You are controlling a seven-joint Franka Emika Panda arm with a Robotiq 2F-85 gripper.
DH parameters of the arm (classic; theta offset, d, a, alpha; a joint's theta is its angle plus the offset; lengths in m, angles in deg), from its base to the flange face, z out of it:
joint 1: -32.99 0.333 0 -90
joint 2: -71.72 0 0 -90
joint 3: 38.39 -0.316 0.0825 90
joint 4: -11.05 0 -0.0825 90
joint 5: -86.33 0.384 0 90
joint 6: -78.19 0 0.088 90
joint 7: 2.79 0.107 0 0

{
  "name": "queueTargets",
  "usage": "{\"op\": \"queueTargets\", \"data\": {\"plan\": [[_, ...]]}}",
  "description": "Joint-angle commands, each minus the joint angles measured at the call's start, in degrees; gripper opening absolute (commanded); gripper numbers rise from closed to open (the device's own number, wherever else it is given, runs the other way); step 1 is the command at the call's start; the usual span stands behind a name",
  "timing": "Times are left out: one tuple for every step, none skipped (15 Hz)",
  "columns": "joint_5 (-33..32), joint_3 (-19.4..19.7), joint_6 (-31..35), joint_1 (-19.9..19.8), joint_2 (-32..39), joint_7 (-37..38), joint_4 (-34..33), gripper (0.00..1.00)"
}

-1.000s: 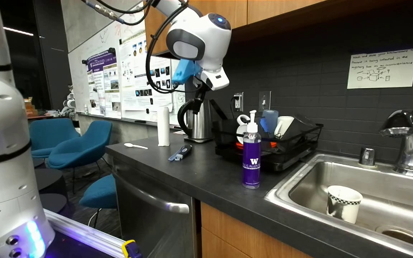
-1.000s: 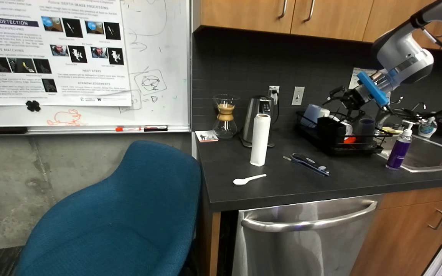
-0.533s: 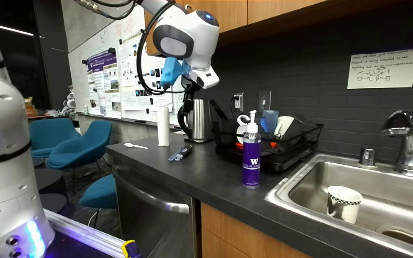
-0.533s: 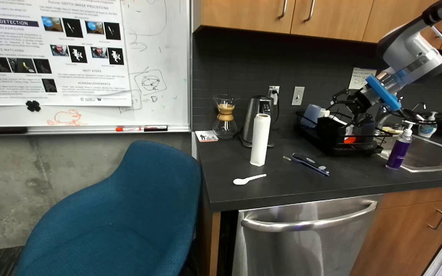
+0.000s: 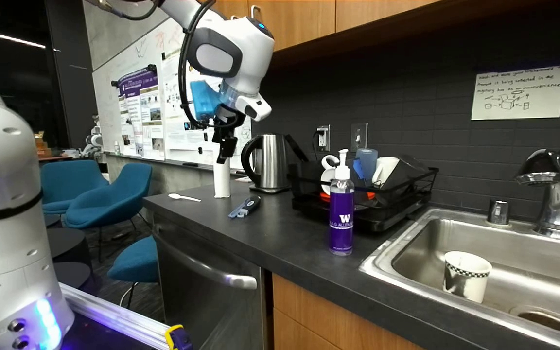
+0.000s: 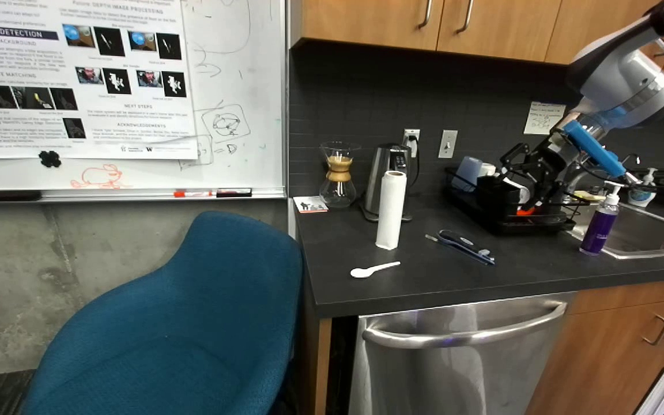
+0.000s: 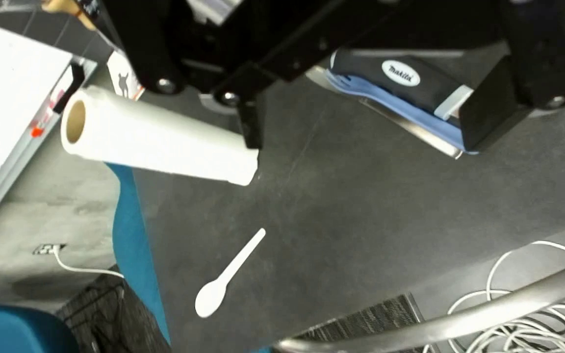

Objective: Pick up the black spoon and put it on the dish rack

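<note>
No black spoon shows in the frames. A white spoon [image 5: 183, 198] lies on the dark counter near its end, also in the other exterior view [image 6: 375, 269] and the wrist view [image 7: 210, 298]. My gripper [image 7: 371, 117] is open and empty, held above the counter; it shows in both exterior views [image 5: 225, 150] [image 6: 517, 187]. In the wrist view a blue fork [image 7: 409, 114], a silver utensil [image 7: 426, 135] and a black Makita tool [image 7: 371, 76] lie beyond the open jaws. The black wire dish rack [image 5: 382, 221] holds cups and dishes; my gripper partly covers it in an exterior view [image 6: 516, 227].
A white roll [image 5: 222, 182] stands upright between the spoon and the steel kettle [image 5: 272, 167]. A purple pump bottle [image 5: 341, 218] stands in front of the rack. The steel sink [image 5: 382, 272] with a white cup [image 5: 467, 279] lies beside it. The counter ends near the spoon.
My gripper has moved lower and, in an exterior view, leftward from the kettle to in front of the white roll. It stays open. The things on the counter have not moved.
</note>
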Motion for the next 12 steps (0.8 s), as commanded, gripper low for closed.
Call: {"op": "queueTargets", "data": {"plan": [[-5.1,-1.1,-2.2,1.6,-4.6,-2.9,3.6,1.0],[-6.7,-1.6,-2.5,2.2,-5.2,-3.4,4.3,1.0],[-8.0,-2.0,-2.4,2.8,-5.8,-4.0,5.1,1.0],[-9.5,-2.4,-2.6,3.5,-6.5,-4.6,5.8,1.0],[-10.9,-2.9,-2.6,4.0,-7.0,-5.1,6.5,1.0],[-12.3,-3.4,-2.6,4.6,-7.5,-5.5,7.2,1.0],[-13.8,-4.0,-2.3,5.1,-7.9,-5.5,7.9,1.0],[-15.2,-4.6,-2.2,5.6,-8.4,-5.5,8.6,1.0],[-16.7,-5.2,-2.0,6.1,-8.8,-5.5,9.2,1.0],[-17.9,-5.7,-2.4,6.6,-9.3,-5.4,9.6,1.0],[-19.1,-6.3,-2.3,7.1,-9.6,-5.3,10.0,1.0],[-20.2,-6.8,-2.3,7.6,-10.0,-5.2,10.4,1.0]]}}
